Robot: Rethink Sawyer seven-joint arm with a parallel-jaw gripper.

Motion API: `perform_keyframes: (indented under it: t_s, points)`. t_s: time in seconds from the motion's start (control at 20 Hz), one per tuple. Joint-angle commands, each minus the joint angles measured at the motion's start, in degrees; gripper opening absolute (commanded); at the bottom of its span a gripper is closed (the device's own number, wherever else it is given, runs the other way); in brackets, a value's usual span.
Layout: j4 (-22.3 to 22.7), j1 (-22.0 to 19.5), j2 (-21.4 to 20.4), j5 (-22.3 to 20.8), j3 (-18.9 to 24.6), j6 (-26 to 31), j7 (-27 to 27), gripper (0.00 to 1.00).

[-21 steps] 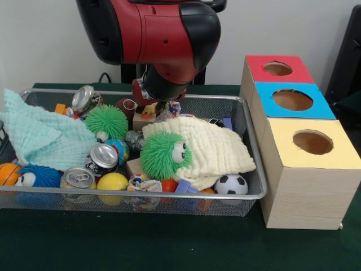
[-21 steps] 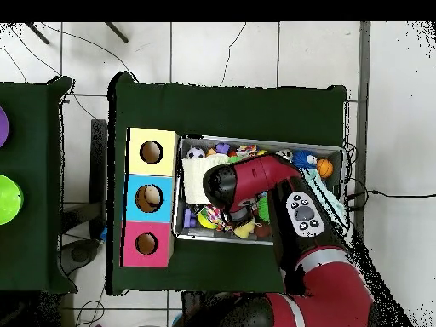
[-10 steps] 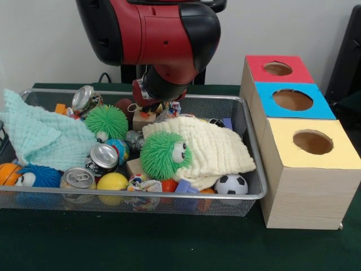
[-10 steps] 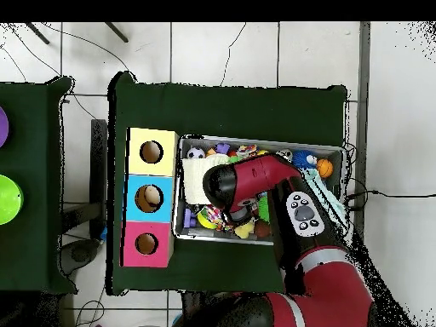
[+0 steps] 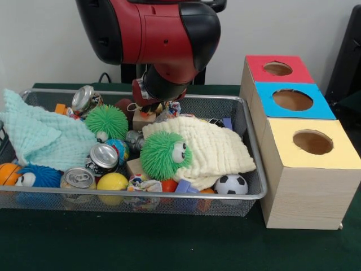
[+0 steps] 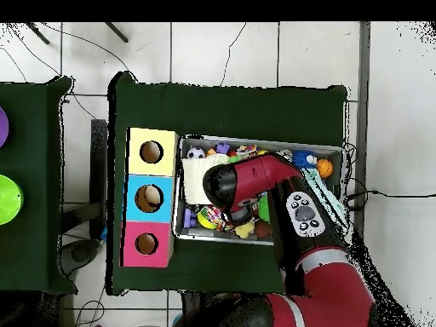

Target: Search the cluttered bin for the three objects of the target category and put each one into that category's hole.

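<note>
Pincer state can't tell, arm blocks it; green puffer on cream cloth nearby.

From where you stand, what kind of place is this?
Probably a robotics lab: a red arm over a wire bin of toys and cans, a sorting box with three coloured holes, loose cables on a tiled floor.

- The arm was red and black.
- Below its end, a cream cloth bore a green fuzzy toy.
- Further out lay a mint cloth, a second green fuzzy toy and a blue one.
- The ball was black-and-white patterned; another ball was yellow.
- Cans were silver.
- The box had red, blue and yellow tops.
- The table was dark green.
</note>
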Motion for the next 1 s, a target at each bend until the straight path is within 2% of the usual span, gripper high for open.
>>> perform_keyframes:
  t_s: [0.05, 0.5, 0.65, 1.0]
  points:
    - [2.3, -2.0, -4.5, -1.0, 3.7, 5.0, -17.7, 0.0]
    - [9.3, -7.6, -12.8, 9.3, 10.7, 3.6, -17.1, 0.0]
    - [10.5, -8.5, -13.9, 11.4, 12.4, 3.8, -16.1, 0.0]
    - [15.7, -12.1, -15.5, 17.8, 17.1, -2.0, -12.0, 0.0]
